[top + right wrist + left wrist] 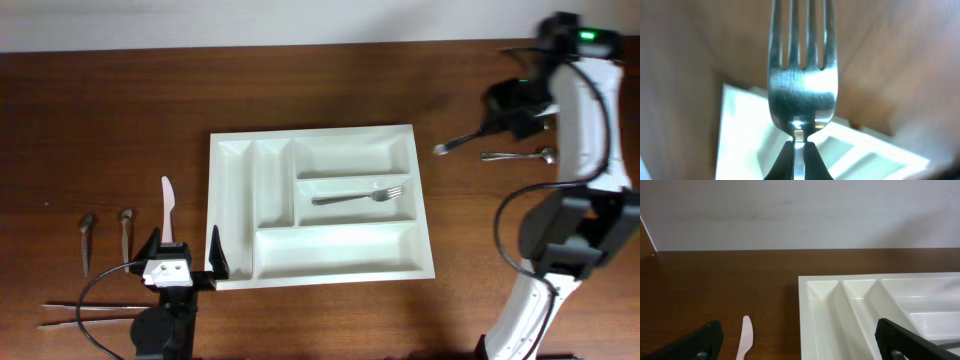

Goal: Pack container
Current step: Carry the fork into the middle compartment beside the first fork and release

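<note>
I hold a fork (pixel 801 75) clenched in the right claw (pixel 799 150) over open surface (pixel 460 230) beyond the cutlery tray (pixel 312 131), left claw (pixel 183 248) released at its corner.

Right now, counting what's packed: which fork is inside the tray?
The fork in the cutlery tray's middle horizontal compartment; a second fork is clamped in the right end effector.

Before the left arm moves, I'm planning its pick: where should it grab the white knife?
Probably mid-length, from straight above, jaws closing across its width: the white knife lies flat on the table, long and narrow, pointing away.
</note>
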Tool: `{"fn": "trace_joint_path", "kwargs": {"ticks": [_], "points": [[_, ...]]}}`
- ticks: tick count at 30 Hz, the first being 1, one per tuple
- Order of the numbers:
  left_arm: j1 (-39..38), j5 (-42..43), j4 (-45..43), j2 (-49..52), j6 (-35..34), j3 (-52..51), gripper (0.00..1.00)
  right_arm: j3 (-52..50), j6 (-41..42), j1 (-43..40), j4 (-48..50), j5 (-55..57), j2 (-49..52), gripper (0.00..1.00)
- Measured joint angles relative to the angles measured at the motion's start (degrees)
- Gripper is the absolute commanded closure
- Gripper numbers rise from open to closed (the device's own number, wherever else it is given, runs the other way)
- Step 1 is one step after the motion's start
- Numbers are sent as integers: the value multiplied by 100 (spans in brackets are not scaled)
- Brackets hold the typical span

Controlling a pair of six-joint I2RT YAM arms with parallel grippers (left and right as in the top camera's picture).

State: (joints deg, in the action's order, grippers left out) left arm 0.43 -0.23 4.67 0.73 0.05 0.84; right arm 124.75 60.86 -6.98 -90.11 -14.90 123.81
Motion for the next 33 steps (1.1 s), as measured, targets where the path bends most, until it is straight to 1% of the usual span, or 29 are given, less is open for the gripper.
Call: {"fn": "trace_joint_path", "kwargs": {"ticks": [6, 12, 19, 25, 27, 29, 31, 33], "points": [[0, 0, 0, 0, 0, 0, 1, -118, 1412, 1071, -98, -22, 0, 96], [0, -2, 0, 0, -2, 0, 1, -122, 2424, 1893, -101, 59, 0, 95], [0, -2, 0, 0, 0, 0, 1, -155, 3040, 2522, -234, 481, 0, 90], [0, 0, 2, 0, 0, 0, 1, -479, 3338, 2756, -205, 597, 0, 86], [0, -2, 2, 0, 0, 0, 1, -699, 3381, 2771, -181, 605, 0, 82], [-2, 0, 0, 0, 0, 0, 1, -925, 3414, 2771, -140, 610, 0, 81], [0, 0, 0, 0, 0, 0, 1, -1106, 3432, 2771, -83, 647, 0, 72], [0, 0, 0, 0, 0, 0, 1, -1152, 3340, 2769, 133, 721, 0, 58]]}}
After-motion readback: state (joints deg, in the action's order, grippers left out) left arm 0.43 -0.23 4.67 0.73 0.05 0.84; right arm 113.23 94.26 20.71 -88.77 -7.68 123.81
